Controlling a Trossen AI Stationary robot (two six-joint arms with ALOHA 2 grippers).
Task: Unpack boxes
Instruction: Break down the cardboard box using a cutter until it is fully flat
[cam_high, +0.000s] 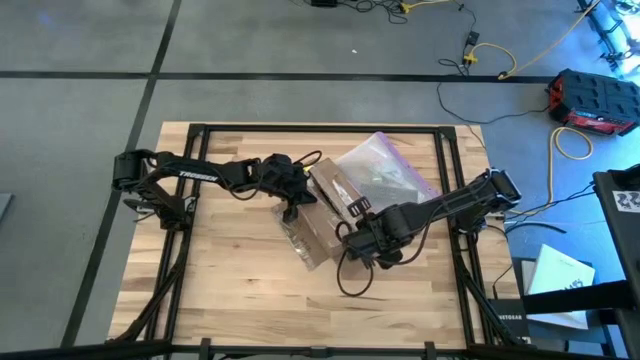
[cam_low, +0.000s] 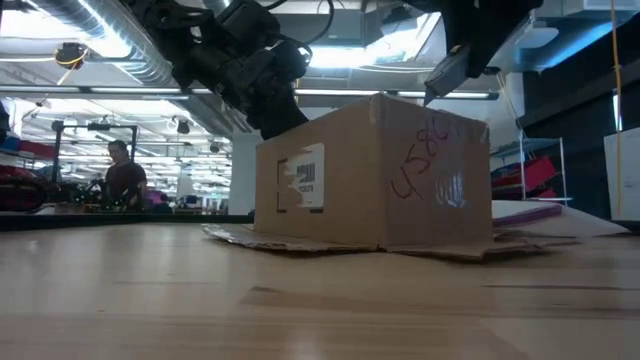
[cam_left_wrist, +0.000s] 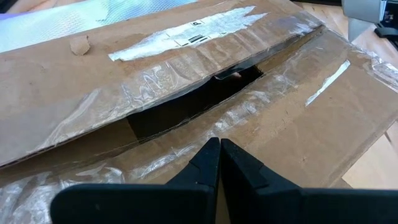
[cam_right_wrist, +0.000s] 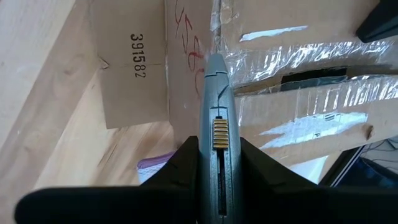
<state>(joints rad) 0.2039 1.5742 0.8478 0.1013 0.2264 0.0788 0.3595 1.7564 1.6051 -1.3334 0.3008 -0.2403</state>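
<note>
Wooden table (cam_high: 230, 290) in an open workshop | box (cam_low: 370, 175) sitting mid-table, top flaps parting along a taped seam — "391582" printed on a bottom flap, red handwriting on its side, torn label | left gripper (cam_left_wrist: 220, 163) hovering over the seam, fingers pressed together | right gripper (cam_right_wrist: 214, 180) clamping a grey knife tool (cam_right_wrist: 216, 106) — poised beside the box.

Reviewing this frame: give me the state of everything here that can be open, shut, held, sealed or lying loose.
box: standing on the table, top flaps taped, tape split along the seam with a dark gap open.
grey cutter tool: held in the right gripper, pointing at the box top.
right gripper: fingers shut on the tool.
left gripper: fingers shut, empty, over the top flap beside the seam.
clear plastic bag: lying flat on the table beyond the box.
</note>
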